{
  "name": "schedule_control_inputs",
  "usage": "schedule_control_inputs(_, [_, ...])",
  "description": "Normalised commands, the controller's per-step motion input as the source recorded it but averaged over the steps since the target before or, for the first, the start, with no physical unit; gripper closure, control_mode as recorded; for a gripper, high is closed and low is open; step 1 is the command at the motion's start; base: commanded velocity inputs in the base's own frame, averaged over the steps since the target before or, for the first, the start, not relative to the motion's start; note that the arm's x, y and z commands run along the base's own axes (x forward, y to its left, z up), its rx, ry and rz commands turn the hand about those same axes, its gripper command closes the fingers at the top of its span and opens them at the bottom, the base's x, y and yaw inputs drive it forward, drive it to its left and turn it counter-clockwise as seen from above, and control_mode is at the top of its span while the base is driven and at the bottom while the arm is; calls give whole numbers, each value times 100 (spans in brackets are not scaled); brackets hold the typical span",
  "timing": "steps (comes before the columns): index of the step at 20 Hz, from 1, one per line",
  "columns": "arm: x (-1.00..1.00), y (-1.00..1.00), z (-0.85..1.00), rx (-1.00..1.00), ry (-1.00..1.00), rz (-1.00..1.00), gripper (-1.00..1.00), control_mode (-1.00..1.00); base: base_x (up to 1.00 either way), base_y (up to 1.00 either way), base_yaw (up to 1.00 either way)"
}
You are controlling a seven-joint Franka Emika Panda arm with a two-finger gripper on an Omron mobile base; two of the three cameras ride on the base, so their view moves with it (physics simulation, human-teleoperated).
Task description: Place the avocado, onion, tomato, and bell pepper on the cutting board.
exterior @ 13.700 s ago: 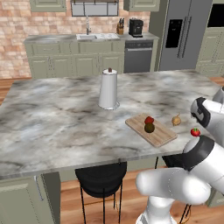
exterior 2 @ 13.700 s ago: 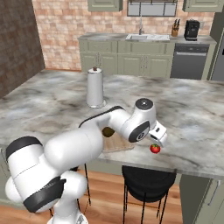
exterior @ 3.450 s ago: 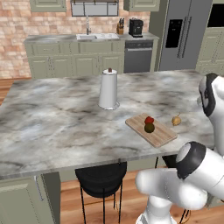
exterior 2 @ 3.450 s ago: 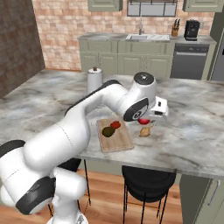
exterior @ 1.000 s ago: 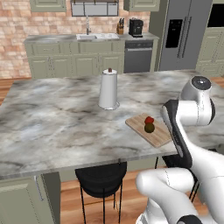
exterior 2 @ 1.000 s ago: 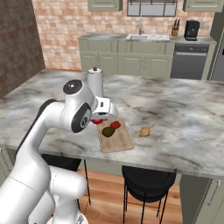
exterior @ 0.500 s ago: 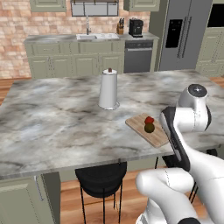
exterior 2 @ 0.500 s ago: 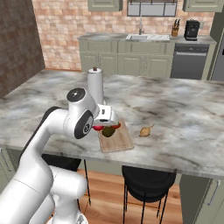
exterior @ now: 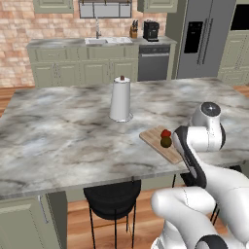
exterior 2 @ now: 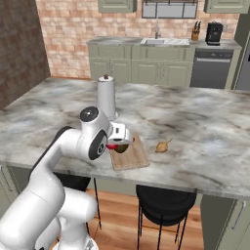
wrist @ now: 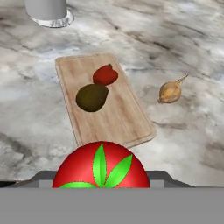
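Marble island counter (exterior: 63, 131), kitchen behind. Cutting board (wrist: 118, 118) lies flat on the marble, near the counter's front edge, just ahead of a paper towel roll (exterior: 120, 98) standing upright on its holder.

On the board: avocado (wrist: 91, 97) and bell pepper (wrist: 105, 75), touching or nearly so, the pepper toward the far end, the avocado just nearer the hand camera. From the left base view the two read as a red lump (exterior: 166, 133) above a dark olive one (exterior: 166, 142), sitting near the board's middle.

Onion (wrist: 169, 91) rests on bare marble, off the board, just beside its long edge; pointed tip angled away from the board. In the right base view it sits to the right of the board (exterior 2: 162, 146), apart from it.

Tomato (wrist: 101, 166) is gripped in the gripper (wrist: 101, 186): red ball with green leafy top fills the lower centre of the hand view, pressed between the finger bases. Jaws clasp it from both sides. It is held above the marble, near the board's close short end, not yet over the wood as far as the hand view shows.

In the right base view the hand (exterior 2: 118, 138) hovers at the board's left side, a sliver of red showing beneath it.
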Motion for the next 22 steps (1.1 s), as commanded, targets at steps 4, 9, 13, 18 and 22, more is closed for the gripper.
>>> schedule_control_inputs(4, [28,-1,-26,0,2,0,100,-100,0,0,0])
schedule_control_inputs(9, [29,-1,-22,0,1,0,100,-100,0,0,0])
schedule_control_inputs(13, [18,-13,-21,0,0,0,100,-100,0,0,0])
schedule_control_inputs(18, [4,-8,-27,0,0,0,100,-100,0,0,0])
schedule_control_inputs(22, [0,-6,-31,0,0,0,100,-100,0,0,0])
